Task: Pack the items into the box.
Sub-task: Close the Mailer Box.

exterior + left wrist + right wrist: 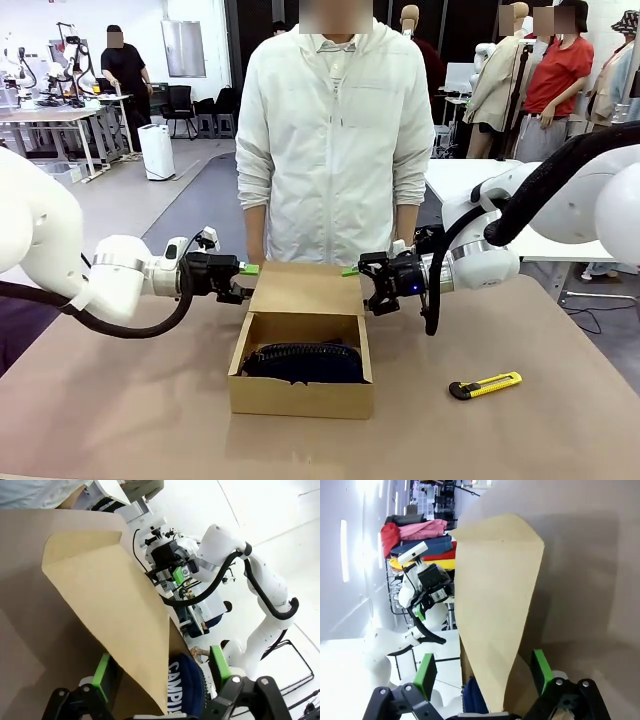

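Observation:
The brown cardboard box (300, 396) sits mid-table with its flap lid (305, 288) standing up at the far side. Inside lies the dark navy bundle (305, 362) with its black ribbed edge, also seen in the left wrist view as the bundle (186, 686) with white lettering. The stapler is hidden or out of view. My left gripper (243, 281) is open at the lid's left edge, the flap (110, 605) running between its spread fingers (102, 676). My right gripper (362, 285) is open at the lid's right edge, the flap (495, 605) between its fingers (540, 667).
A yellow-and-black utility knife (485, 385) lies on the table right of the box. A person in a white jacket (335, 130) stands close behind the box at the far edge. Bare tabletop (120, 400) spreads on both sides of the box.

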Controlling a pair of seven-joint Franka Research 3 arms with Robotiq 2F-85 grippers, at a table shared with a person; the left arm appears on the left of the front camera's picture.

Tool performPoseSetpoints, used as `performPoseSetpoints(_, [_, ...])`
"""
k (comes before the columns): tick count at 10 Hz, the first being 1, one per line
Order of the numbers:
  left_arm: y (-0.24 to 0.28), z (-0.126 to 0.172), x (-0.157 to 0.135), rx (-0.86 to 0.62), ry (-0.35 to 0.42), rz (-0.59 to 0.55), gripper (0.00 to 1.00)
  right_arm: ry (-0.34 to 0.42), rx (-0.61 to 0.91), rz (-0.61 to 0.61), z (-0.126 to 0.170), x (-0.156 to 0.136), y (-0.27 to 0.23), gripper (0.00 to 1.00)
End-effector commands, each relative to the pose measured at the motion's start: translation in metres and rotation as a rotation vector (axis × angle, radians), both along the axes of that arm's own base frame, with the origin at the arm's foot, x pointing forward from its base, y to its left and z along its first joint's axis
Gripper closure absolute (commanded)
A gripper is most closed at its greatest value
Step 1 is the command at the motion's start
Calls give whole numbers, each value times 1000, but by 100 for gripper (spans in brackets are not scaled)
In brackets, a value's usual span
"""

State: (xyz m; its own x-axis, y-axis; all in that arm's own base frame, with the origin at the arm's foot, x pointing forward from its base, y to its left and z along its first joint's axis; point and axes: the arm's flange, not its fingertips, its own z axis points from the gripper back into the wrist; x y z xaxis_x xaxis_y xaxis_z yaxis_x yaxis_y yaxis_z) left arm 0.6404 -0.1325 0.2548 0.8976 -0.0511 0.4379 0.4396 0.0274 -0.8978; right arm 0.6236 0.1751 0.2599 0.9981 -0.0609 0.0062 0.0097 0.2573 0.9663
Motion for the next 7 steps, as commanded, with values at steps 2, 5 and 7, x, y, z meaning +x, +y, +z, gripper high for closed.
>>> performPoseSetpoints(2, [3, 2, 6, 5, 58, -13, 45, -63, 51, 11, -1, 3, 1, 36])
performPoseSetpoints(5, [1, 10, 7, 15, 61, -7, 53, -69, 69, -15, 3, 0, -2, 36])
performPoseSetpoints(7, [0, 13, 9, 19, 65, 7, 53, -82, 62, -22, 5, -4, -5, 36])
